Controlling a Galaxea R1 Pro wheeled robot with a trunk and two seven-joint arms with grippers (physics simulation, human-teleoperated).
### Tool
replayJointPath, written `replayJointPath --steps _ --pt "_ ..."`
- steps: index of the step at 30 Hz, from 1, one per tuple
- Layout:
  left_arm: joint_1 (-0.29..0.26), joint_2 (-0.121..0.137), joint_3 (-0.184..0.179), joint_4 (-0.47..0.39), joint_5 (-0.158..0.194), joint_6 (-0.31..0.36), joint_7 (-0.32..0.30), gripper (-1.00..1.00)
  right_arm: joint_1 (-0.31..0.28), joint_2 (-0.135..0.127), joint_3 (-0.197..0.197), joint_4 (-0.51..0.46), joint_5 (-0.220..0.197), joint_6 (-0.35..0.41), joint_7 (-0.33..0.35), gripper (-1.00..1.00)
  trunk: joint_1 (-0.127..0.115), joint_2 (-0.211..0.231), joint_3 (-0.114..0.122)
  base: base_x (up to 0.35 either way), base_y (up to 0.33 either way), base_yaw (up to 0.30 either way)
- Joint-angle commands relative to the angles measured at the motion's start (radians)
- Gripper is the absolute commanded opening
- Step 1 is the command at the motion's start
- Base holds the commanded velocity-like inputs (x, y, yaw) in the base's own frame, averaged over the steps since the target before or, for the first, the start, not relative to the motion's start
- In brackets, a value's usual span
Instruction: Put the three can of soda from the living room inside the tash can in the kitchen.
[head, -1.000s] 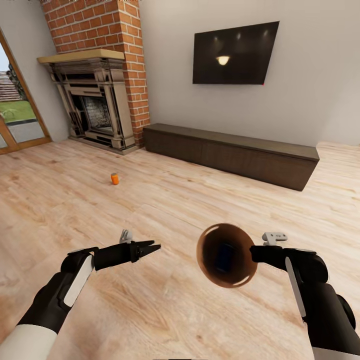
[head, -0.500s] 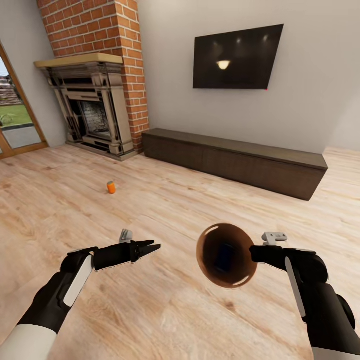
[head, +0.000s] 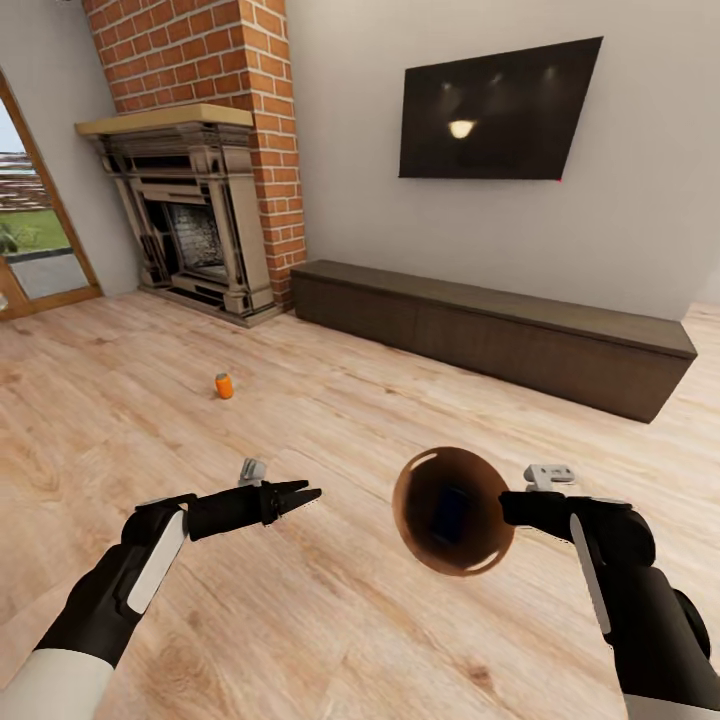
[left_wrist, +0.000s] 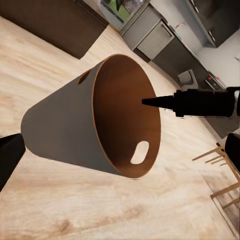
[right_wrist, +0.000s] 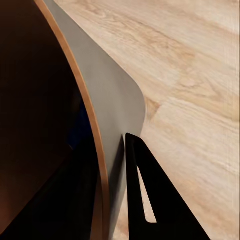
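The view had swung left since a second before — the base was turning. The right gripper (head: 512, 505) gripped the bin (head: 452, 510) by its rim; the left gripper (head: 305, 493) was open and empty. One orange can (head: 224, 385) stood on the floor near the fireplace (head: 190, 215) — next to fetch.

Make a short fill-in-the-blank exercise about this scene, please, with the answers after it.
1. The right gripper grips the round brown copper-toned bin by its ____.
2. The small orange soda can stands on the light wood plank ____.
3. The left gripper holds ____.
4. The black wall television hangs above the long low dark wood ____.

Answers: rim; floor; nothing; bench
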Motion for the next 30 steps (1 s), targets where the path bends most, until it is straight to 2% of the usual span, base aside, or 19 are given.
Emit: replayJointPath --steps 1,30 --pt "0.0 0.0 0.0 0.0 0.0 0.0 0.0 1.0 0.0 0.0 0.0 0.0 -0.027 0.003 0.005 -1.0 0.0 0.0 0.0 0.335 0.0 0.237" --pt "0.0 -0.001 -0.001 0.003 -0.001 0.0 0.006 1.0 0.0 0.0 0.0 0.0 -0.027 0.003 0.005 -1.0 0.0 0.0 0.0 0.334 0.0 0.261"
